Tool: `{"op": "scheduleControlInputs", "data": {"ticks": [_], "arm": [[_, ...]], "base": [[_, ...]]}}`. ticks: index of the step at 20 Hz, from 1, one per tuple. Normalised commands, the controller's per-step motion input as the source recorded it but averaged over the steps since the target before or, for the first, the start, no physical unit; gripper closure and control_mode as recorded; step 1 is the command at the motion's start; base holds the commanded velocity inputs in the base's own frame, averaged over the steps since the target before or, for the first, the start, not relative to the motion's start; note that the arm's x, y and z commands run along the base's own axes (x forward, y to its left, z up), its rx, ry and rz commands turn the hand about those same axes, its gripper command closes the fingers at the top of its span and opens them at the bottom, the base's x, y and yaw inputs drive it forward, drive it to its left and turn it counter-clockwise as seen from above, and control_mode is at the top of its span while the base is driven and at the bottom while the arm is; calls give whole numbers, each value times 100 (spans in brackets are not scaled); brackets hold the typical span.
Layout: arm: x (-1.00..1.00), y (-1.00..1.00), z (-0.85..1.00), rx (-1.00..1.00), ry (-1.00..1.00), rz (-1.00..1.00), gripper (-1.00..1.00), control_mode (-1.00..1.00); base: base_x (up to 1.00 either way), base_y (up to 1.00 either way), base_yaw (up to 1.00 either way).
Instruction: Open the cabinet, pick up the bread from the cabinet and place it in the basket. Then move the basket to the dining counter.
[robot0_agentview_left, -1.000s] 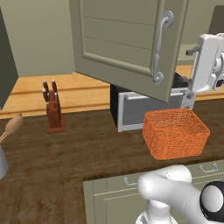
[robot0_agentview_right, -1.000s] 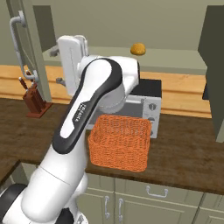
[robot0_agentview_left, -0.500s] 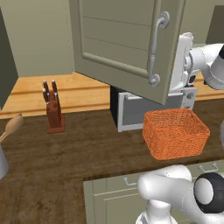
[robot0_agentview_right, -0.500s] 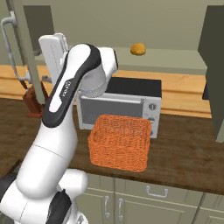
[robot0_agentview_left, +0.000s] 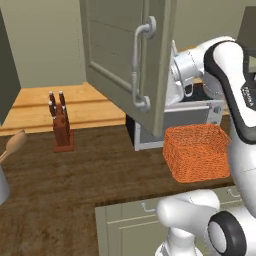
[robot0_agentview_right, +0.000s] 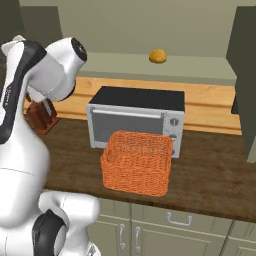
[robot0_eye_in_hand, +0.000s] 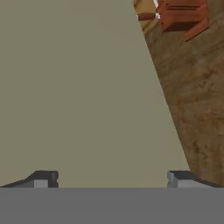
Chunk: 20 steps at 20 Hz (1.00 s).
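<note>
Kitchen counter (robot0_agentview_right: 210, 165) of dark wood is carrying the oven, basket and knife block, and your end effector (robot0_eye_in_hand: 111, 177) is standing wide with nothing between its tips, facing the flat grey-green inside of the cabinet door (robot0_agentview_left: 125, 55). That door has been swinging further out over the last second, and your arm has been sweeping in behind it, so the cabinet (robot0_agentview_right: 200, 70) is now standing open. You are looking at the opening step as good as done. Moving outward, the knife block (robot0_eye_in_hand: 181, 17) is sitting past the door's edge. On the shelf (robot0_agentview_right: 125, 65), the bread (robot0_agentview_right: 158, 56) is lying uncovered, well above and behind the toaster oven (robot0_agentview_right: 136, 117). The basket (robot0_agentview_right: 137, 162) is waiting just in front of the oven, bare inside. You are likely turning next toward the bread, with the open door hanging close to your elbow.
</note>
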Motion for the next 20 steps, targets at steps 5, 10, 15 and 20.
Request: {"op": "scheduleControlInputs", "data": {"ticks": [5,10,15,20], "arm": [[0,100,-31,-17,-1,-29,-100,-100],[0,98,-12,-8,-4,-30,-100,-100],[20,-8,-15,2,0,-23,-100,-100],[41,-92,-45,0,-5,-8,-100,-100]], "base": [[0,0,0],[0,0,0],[0,0,0],[0,0,0]]}}
